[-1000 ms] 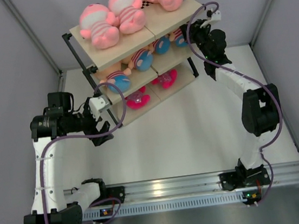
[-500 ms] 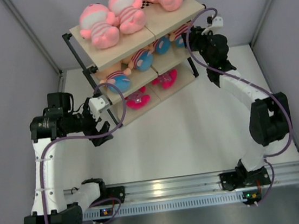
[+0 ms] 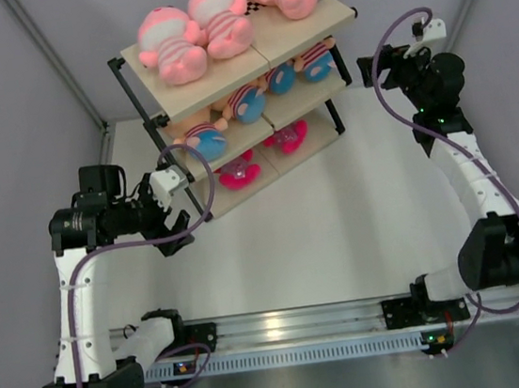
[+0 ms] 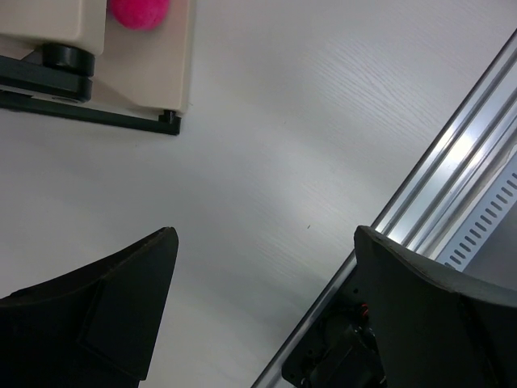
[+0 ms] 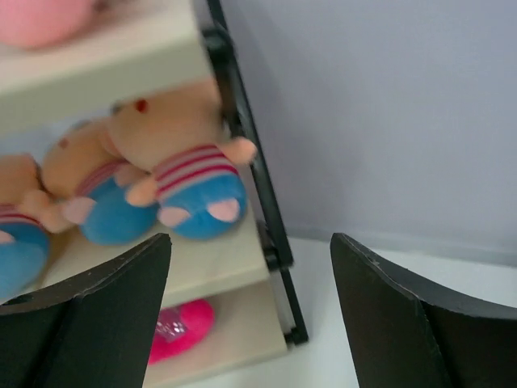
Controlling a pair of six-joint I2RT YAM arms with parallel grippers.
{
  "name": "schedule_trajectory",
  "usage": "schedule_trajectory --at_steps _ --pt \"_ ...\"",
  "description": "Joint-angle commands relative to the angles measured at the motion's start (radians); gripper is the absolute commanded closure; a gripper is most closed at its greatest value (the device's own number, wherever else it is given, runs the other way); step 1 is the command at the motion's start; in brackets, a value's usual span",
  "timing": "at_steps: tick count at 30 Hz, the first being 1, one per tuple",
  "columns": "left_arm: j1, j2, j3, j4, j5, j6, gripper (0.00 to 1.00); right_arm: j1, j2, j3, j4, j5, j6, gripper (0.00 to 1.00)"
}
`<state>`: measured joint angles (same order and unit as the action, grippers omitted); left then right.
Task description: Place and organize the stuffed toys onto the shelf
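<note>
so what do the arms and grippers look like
The left arm and right arm have white links with black joint housings; a purple cable loops along each. The left gripper and right gripper have chunky black wedge-shaped fingers.

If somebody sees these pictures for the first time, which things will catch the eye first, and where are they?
First, the three pink plush dolls lying in a row on the top board of the shelf, at the far side of the table. Below them, boy dolls in blue bottoms line the middle board. The right arm is raised beside the shelf's right end, its jaws open and empty.
</note>
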<state>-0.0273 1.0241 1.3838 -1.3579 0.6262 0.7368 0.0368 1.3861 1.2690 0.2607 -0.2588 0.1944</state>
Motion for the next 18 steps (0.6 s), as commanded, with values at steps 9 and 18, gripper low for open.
schedule_trajectory --at_steps 9,18 --pt "0.003 -0.033 -0.006 -0.004 -0.074 -0.059 0.04 -0.069 0.356 0.185 -0.051 -0.212 -0.039 0.26" --pt "0.003 -0.056 0.009 -0.006 -0.100 -0.065 0.03 -0.067 0.499 0.270 0.055 -0.359 0.046 0.36"
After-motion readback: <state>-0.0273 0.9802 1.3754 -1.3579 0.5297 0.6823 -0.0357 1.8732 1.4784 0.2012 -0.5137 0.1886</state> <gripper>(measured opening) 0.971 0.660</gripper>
